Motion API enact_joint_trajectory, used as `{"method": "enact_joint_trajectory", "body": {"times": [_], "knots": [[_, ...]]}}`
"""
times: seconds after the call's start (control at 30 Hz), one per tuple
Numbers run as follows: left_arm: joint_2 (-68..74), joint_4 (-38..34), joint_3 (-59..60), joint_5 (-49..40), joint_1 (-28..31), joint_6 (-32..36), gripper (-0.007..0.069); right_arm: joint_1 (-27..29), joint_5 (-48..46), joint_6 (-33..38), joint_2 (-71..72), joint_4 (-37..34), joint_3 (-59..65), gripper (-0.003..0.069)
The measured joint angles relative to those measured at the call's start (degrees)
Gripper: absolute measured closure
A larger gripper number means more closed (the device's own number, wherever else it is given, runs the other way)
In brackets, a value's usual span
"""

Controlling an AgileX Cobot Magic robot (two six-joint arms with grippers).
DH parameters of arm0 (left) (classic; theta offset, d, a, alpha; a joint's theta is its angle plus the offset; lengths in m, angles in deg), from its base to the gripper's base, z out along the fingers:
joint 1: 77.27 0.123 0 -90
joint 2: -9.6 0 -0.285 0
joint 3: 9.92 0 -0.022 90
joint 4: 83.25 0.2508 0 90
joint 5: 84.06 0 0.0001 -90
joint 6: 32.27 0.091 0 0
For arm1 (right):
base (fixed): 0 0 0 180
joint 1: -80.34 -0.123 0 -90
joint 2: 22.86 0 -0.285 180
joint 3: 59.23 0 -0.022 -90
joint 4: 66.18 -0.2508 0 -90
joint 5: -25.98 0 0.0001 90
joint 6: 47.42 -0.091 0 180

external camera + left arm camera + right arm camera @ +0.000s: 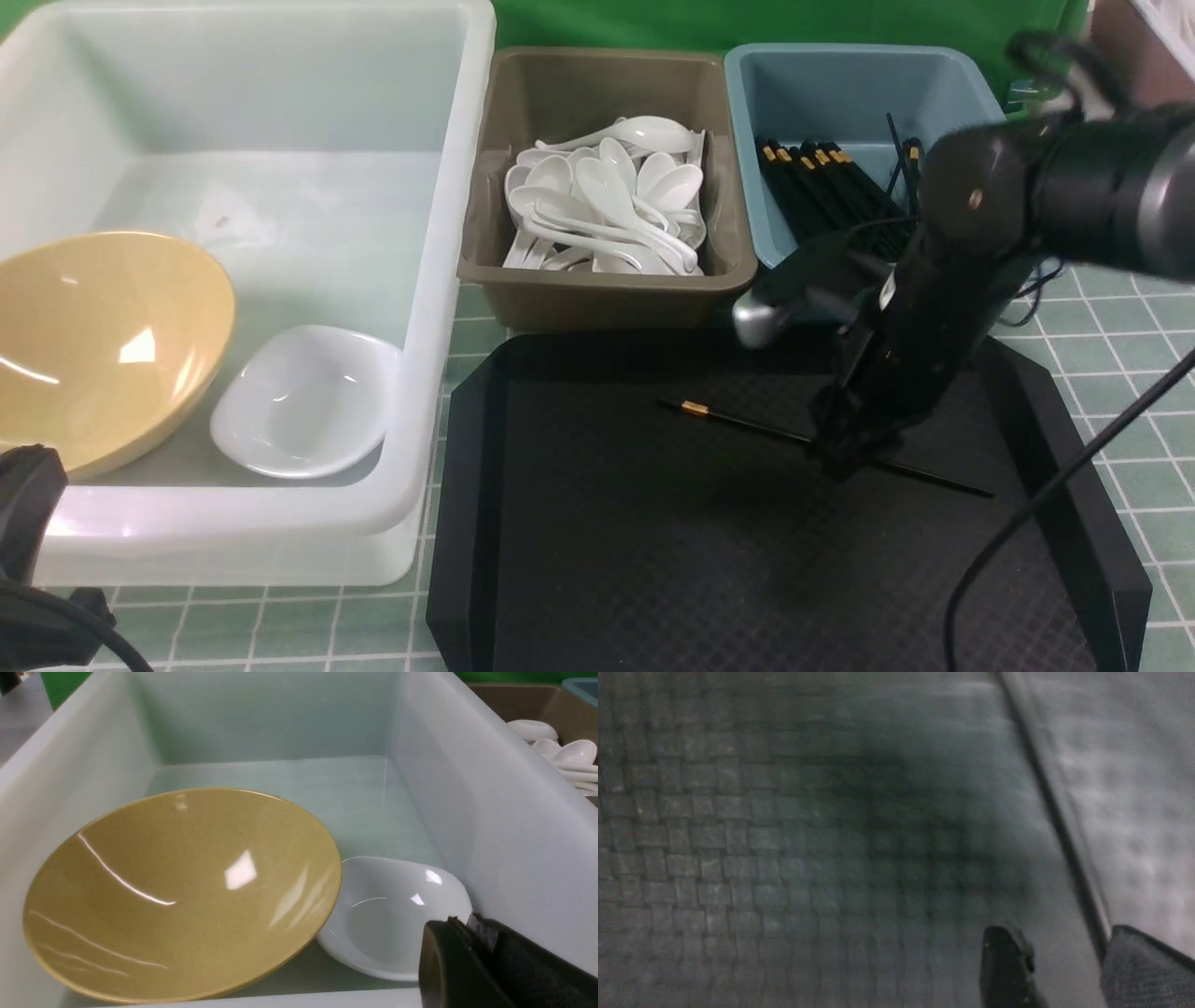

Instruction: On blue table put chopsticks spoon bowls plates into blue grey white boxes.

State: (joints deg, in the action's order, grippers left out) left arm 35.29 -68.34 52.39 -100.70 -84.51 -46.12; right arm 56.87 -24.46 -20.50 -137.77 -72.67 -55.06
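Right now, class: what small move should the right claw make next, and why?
Probably close the right claw on the lone chopstick. In the wrist view its fingers stand apart on either side of the chopstick, which lies flat on the black tray. The other chopsticks are already in the blue box.

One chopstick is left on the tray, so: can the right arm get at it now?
Probably yes: the right gripper is down over the chopstick, its fingers open astride it; nothing else lies on the black tray.
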Motion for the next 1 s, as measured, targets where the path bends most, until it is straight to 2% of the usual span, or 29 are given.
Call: {"method": "enact_joint_trajectory", "body": {"times": [0.07,0.17,0.3,0.33,0.37,0.4,0.57,0.67,0.73,0.83,0.87,0.93,1.0], "knots": [[0.0,0.0,0.0,0.3,0.0,0.0,0.0622,-0.6,5.4,2.8,-1.0,0.0,1.2,0.0332],[0.0,0.0,0.0,0.4,0.0,0.0,0.0622,-0.6,7.9,3.9,-2.9,0.2,1.4,0.0363],[0.0,0.0,0.0,0.7,0.0,0.0,0.0622,-0.8,5.8,4.2,-3.3,-1.2,1.3,0.0508],[0.0,0.0,0.0,0.7,0.0,0.0,0.0622,-0.8,5.7,4.2,-3.3,-1.2,1.2,0.0516],[0.0,0.0,0.0,0.7,0.0,0.0,0.0622,-0.9,4.2,4.6,-3.1,-2.8,1.2,0.0572],[0.0,0.0,0.0,0.7,0.0,0.0,0.0622,-1.3,2.3,5.7,-2.9,-4.8,1.2,0.0592],[0.0,0.0,0.0,0.7,0.0,0.0,0.0622,-3.6,-1.9,11.0,1.5,-12.5,1.2,0.0596],[0.0,0.0,0.0,0.7,0.0,0.0,0.0622,-4.2,1.7,12.5,8.4,-14.6,-0.1,0.0597],[0.0,0.0,0.0,0.7,0.0,0.0,0.0622,-3.8,10.2,13.6,14.3,-15.0,-1.1,0.0597],[0.0,0.0,0.0,0.7,0.0,0.0,0.0622,-1.1,28.5,14.5,17.9,-15.6,-1.6,0.0598],[0.0,0.0,0.0,0.7,0.0,0.0,0.0622,-0.7,30.7,14.4,17.9,-15.7,-1.6,0.0598],[0.0,0.0,0.0,0.7,0.0,0.0,0.0622,2.0,42.5,12.3,15.7,-16.0,-1.6,0.0597],[0.0,0.0,0.0,0.7,0.0,0.0,0.0622,4.5,47.6,9.9,12.0,-16.2,-1.6,0.0587]]}}
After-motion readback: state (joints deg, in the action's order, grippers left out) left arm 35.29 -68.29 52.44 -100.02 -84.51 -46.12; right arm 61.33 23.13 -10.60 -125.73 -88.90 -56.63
